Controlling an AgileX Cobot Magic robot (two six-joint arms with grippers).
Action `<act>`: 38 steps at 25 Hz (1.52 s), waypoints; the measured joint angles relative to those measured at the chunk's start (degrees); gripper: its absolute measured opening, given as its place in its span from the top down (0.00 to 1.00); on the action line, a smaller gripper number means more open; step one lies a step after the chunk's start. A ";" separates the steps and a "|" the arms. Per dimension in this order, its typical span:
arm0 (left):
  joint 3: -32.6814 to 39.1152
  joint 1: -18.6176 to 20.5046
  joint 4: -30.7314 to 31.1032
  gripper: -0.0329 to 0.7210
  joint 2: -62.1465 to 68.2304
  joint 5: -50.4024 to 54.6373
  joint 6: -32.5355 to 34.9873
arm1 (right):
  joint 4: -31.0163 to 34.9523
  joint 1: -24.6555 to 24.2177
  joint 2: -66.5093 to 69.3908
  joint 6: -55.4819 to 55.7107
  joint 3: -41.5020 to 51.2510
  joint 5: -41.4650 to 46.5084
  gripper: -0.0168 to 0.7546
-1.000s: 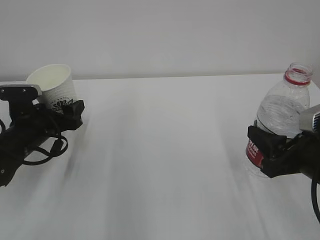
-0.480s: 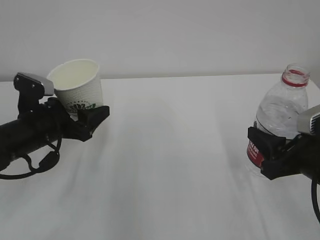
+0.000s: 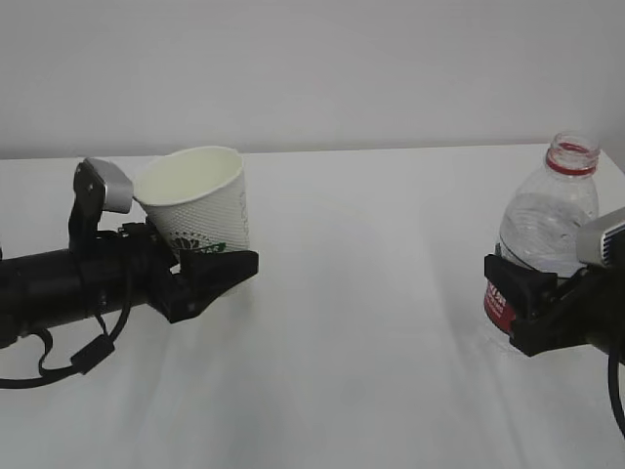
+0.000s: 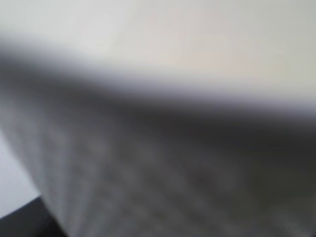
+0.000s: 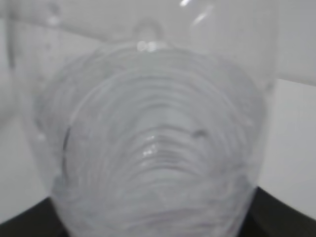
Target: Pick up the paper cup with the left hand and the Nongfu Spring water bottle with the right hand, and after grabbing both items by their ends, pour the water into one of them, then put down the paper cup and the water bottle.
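— Two black arms work over the white table [image 3: 332,322]. Where is the small white tapered paper cup [image 3: 200,200]?

— At nine o'clock of the exterior view, tilted, lifted off the tabletop; the left hand [image 3: 200,269] has its fingers pinching the cup's lower part.

— And the clear ribbed Nongfu Spring water bottle [image 3: 542,239]?

— At three o'clock, uncapped and upright, its labelled lower body clamped between the fingers of the right hand [image 3: 522,303]. Whether its base touches the table, I cannot tell. Both wrist views are blurred close-ups.
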 joint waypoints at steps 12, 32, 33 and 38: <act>0.00 -10.66 2.40 0.24 0.00 0.60 -2.00 | -0.85 0.00 0.00 -0.09 0.00 3.29 0.40; -5.33 -22.41 2.24 0.26 4.22 6.25 -2.22 | -4.67 0.00 -16.40 2.94 0.45 20.77 0.40; -5.33 -22.85 1.38 0.26 4.35 6.25 -2.22 | -4.67 0.00 -17.32 2.94 0.45 21.56 0.40; -5.46 -23.80 -0.44 0.26 5.66 4.69 -1.68 | -6.05 0.00 -20.25 2.94 -0.78 28.38 0.40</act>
